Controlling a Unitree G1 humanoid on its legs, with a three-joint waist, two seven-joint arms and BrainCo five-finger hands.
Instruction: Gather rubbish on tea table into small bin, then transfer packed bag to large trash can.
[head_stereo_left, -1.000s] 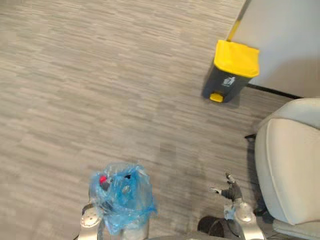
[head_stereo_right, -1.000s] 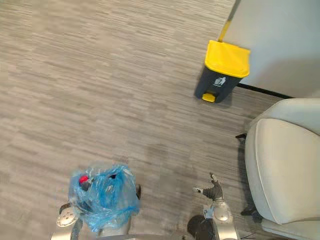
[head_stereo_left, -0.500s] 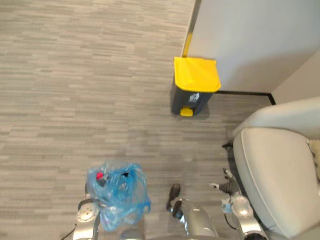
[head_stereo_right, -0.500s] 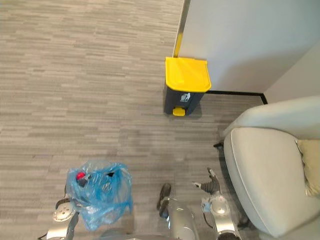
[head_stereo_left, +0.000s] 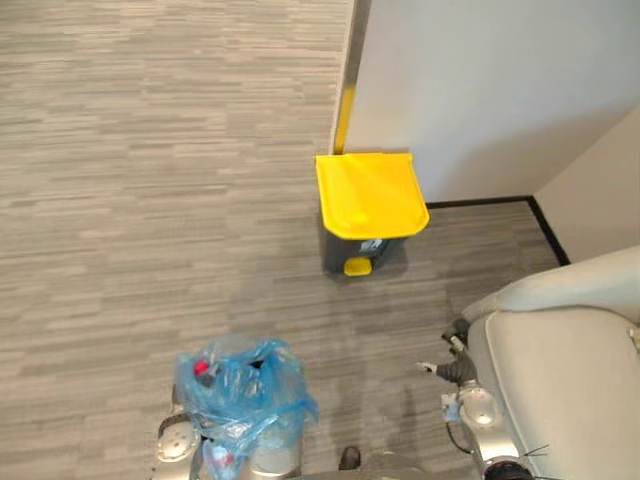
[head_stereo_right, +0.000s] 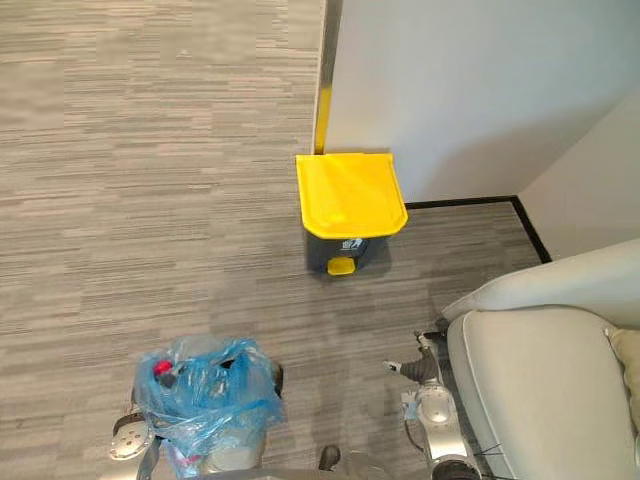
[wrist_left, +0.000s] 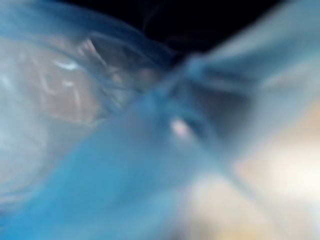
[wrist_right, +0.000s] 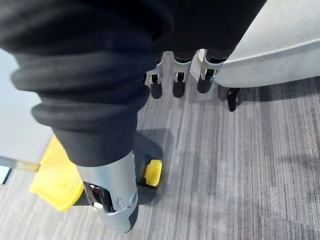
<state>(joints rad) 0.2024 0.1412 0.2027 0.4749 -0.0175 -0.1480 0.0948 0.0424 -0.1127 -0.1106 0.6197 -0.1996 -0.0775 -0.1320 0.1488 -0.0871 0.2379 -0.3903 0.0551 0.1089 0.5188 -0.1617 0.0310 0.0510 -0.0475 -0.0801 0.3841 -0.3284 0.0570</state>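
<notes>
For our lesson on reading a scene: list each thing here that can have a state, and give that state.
blue rubbish bag: packed full, held off the floor on the robot's left side.
large trash can: upright by the wall, yellow lid shut.
foot pedal: nothing pressing it.
right hand: open, empty.

Full blue bag (head_stereo_left: 243, 390), yellow-lidded bin (head_stereo_left: 368, 195) shut
</notes>
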